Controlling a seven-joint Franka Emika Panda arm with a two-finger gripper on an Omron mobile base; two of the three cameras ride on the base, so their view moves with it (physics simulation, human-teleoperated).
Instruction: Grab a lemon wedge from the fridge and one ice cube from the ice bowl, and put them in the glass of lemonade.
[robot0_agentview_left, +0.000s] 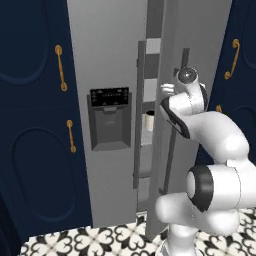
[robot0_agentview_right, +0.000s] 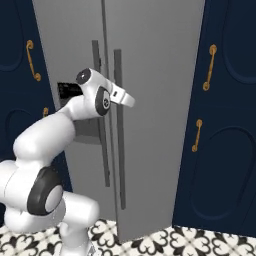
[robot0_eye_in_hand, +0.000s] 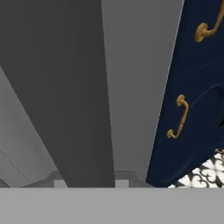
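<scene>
Lighting was even and flat, rendered without glare; the fridge (robot0_agentview_left: 110, 60) showed soft shading, and edges looked slightly coarse.

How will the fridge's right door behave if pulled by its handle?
The handle is a long straight dark bar, so probably rigid. The right door, tall and already ajar, likely swings on its hinge and feels heavy. The bar looks smooth, so the gripper might slide along it.

The fridge (robot0_agentview_left: 115, 60) door (robot0_agentview_left: 167, 165) stood ajar, leaving a narrow gap (robot0_agentview_left: 147, 150); its handle (robot0_eye_in_hand: 78, 109) blocked the hand closely.
</scene>
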